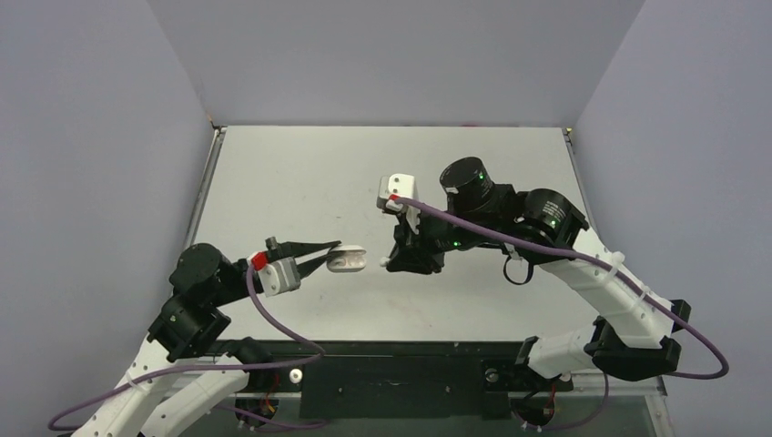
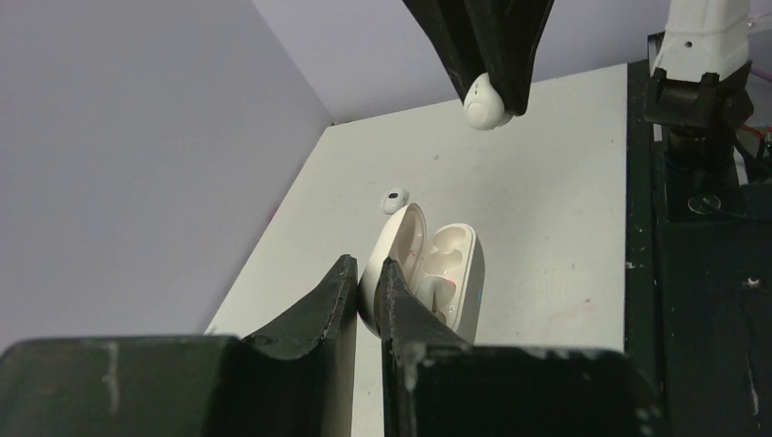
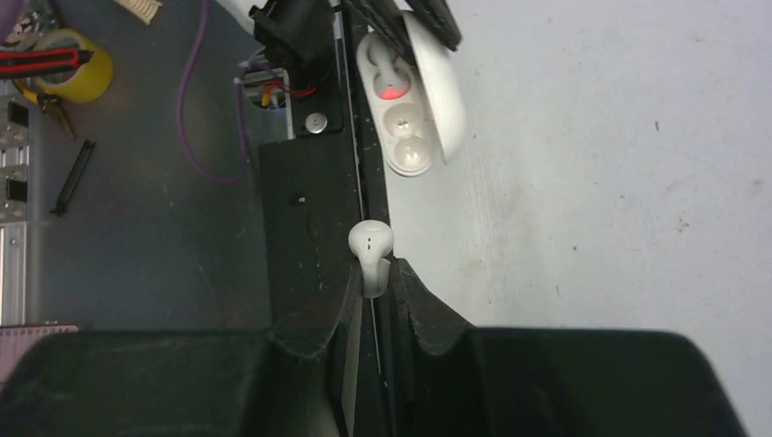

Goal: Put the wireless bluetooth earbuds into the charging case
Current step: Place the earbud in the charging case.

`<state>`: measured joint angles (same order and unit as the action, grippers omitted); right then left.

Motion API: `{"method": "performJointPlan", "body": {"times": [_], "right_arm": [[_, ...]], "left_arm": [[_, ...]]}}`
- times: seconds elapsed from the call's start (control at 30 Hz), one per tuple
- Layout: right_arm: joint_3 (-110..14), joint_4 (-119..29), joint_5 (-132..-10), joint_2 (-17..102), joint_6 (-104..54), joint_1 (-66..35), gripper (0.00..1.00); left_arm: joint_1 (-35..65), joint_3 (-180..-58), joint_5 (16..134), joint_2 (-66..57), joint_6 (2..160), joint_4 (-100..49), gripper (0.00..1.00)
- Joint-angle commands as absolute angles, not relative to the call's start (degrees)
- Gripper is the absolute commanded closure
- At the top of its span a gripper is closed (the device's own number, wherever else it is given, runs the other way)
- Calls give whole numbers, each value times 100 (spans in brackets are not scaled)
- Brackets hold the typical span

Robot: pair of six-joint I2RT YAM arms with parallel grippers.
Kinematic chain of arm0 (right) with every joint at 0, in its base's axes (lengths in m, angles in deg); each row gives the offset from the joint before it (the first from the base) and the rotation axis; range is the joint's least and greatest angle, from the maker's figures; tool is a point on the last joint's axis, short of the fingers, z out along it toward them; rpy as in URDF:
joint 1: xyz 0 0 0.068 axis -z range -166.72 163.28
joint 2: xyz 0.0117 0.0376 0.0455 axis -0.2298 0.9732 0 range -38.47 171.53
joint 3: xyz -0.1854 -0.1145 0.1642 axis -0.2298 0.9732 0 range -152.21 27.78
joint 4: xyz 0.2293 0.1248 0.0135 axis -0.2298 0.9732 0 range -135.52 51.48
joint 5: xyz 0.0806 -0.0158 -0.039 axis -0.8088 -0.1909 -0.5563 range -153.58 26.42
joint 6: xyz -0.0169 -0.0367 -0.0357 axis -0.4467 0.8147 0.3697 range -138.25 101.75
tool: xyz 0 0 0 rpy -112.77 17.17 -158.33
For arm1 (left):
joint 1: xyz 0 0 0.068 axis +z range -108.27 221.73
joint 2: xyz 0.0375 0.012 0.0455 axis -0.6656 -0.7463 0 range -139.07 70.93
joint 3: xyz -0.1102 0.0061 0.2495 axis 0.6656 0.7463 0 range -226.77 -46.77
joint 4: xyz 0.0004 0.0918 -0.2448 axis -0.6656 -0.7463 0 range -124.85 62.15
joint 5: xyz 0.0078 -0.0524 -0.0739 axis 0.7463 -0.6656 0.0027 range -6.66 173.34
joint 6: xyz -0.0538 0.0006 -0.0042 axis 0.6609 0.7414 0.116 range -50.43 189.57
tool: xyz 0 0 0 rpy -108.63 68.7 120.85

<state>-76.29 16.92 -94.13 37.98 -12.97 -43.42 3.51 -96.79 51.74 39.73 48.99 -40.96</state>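
Reaching in high, left gripper (image 2: 365,273) clamped on charging case (image 2: 451,259) lid — right gripper (image 3: 373,278) pointing down, pinching earbud (image 3: 370,241).

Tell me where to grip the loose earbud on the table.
Pinch the loose earbud across its rounded body, straight down from above: it lies low on the table, apart from the charging case, so its sides look free. The right claw holds the other earbud, so probably empty that first.
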Motion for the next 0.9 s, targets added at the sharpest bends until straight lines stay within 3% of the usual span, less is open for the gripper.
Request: {"method": "performJointPlan", "body": {"times": [0.0, 0.43, 0.87], "right_arm": [[-8073, 2221, -9614, 3959, -1140, -4699, 99], [-9199, 2424, -9411, 4982, -870, -5101, 100], [-9241, 2660, -9085, 5180, -862, -5105, 100]], "left_arm": [[342, -9954, 4601, 3878, 4121, -4161, 100], [324, -10087, 4246, 3746, 4488, -3988, 100], [323, -10101, 4194, 3854, 4792, -3885, 100]]}}
